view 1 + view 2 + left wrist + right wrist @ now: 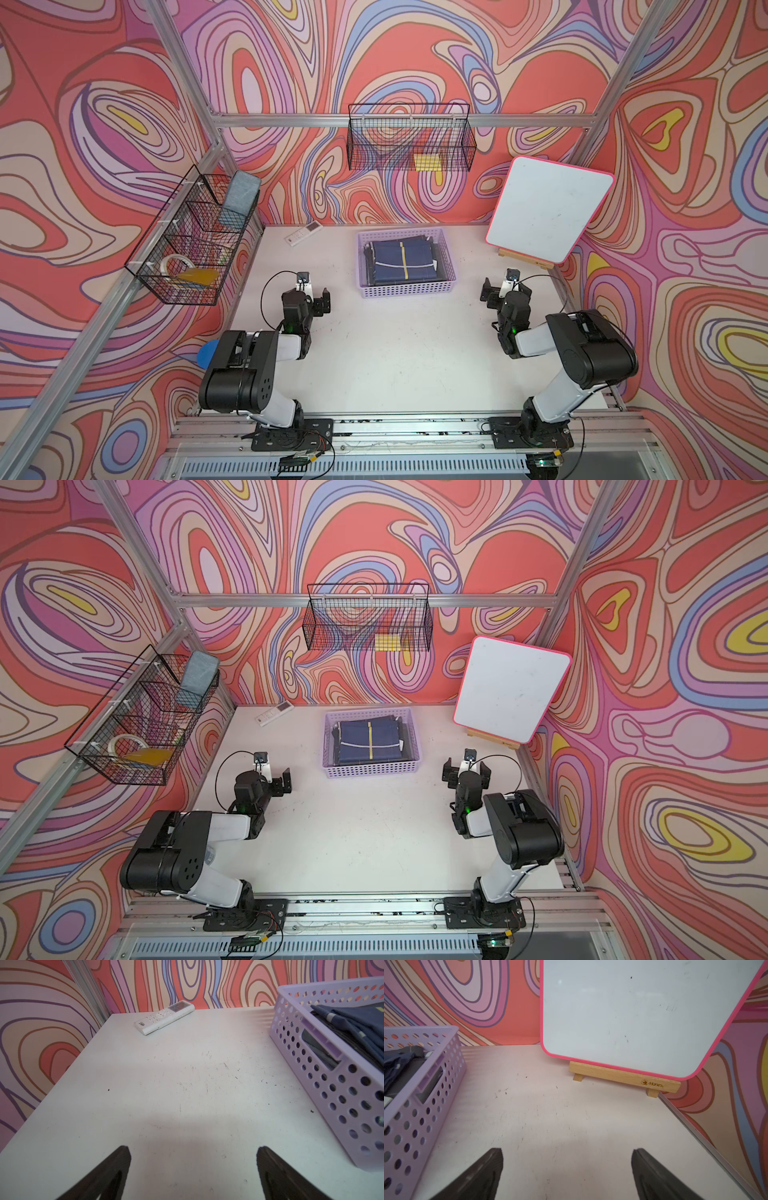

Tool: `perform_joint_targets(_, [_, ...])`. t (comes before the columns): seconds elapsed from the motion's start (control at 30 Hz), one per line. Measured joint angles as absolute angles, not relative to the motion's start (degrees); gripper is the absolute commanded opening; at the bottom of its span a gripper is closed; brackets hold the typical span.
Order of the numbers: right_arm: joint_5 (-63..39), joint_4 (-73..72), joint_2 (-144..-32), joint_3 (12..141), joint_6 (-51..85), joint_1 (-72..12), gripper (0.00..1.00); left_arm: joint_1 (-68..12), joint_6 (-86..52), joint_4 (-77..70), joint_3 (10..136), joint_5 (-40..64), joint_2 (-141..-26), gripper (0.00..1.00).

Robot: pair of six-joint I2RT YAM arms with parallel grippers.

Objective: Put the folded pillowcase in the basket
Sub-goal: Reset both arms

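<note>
1. Left wrist view shows the left tool (193,1151) released: its two dark fingers (116,1167) are spread wide above the bare white table (166,1095) with nothing between them.
2. The right wrist view shows the right tool (566,1152) released too, jaws wide apart over the table and gripping nothing.
3. The pillowcase (401,259) is folded and navy, with a yellow stripe crossed by a pale line. It lies flat inside the basket (405,291), on top of some darker fabric.
4. In both top views the lilac basket stands on the table toward the back wall, about midway between the side walls. It is beyond both tools and apart from each.
5. In the left wrist view the basket's perforated wall, with its handle slot, runs along one side of the frame, near the left tool but not touching it.
6. A white remote control (164,1017) lies at the table's back left corner, well apart from the basket.
7. A pink-edged whiteboard (633,1012) leans on a wooden stand (623,1077) at the back right corner, ahead of the right tool.
8. A black wire rack (409,141) on the back wall holds a yellow block (428,162).
9. A second wire rack (191,241) on the left wall holds a roll of tape (176,264) and a grey-blue pad (241,195).
</note>
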State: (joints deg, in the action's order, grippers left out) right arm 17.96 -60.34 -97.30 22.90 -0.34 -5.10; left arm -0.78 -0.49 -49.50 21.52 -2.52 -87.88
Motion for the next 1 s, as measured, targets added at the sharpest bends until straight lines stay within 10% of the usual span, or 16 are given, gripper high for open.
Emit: perform_joint_targets(1.0, [14.0,-57.3,-97.6,25.6,2.2,-2.3,0.98,-0.8,-0.5,-49.5,21.5,-2.0,-87.9,0.99])
